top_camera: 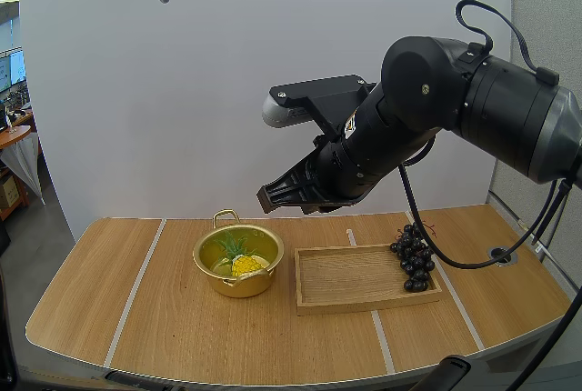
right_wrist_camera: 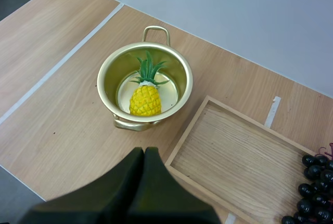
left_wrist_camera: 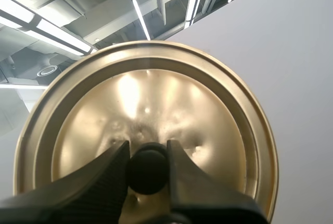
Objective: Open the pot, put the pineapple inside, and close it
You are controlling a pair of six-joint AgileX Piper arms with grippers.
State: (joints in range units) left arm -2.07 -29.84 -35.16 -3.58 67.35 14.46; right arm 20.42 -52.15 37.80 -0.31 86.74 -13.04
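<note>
No text can be read on the pot, lid or tray.

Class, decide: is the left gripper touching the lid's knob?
Touching. In the left wrist view the left gripper pinches the black knob of the lid, with no gap on either side.

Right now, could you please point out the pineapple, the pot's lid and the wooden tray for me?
pineapple [right_wrist_camera: 145, 100], right wrist view, on its yellow body.
lid [left_wrist_camera: 151, 101], left wrist view, on the middle of its golden face.
wooden tray [right_wrist_camera: 242, 148], right wrist view, on its bare floor.
</note>
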